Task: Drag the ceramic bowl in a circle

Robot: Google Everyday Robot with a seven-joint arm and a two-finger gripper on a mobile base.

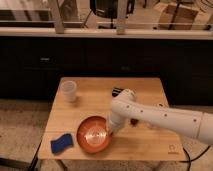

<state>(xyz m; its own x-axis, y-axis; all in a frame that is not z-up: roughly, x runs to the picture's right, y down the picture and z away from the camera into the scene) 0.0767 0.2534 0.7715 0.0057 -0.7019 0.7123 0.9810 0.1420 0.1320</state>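
The ceramic bowl (pixel 93 133) is a wide, shallow, glossy orange-red dish on the front left part of the wooden table (pixel 95 102). My gripper (pixel 111 131) reaches down from the white arm (pixel 150 116) and sits at the bowl's right rim, touching it. The fingertips are hidden behind the wrist and the rim. A small dark red elongated object (pixel 134 121) peeks out behind the arm.
A small white cup (pixel 68 91) stands at the table's back left. A blue sponge (pixel 62 143) lies at the front left corner, close to the bowl. A dark cabinet wall runs behind the table. The table's front edge lies just below the bowl.
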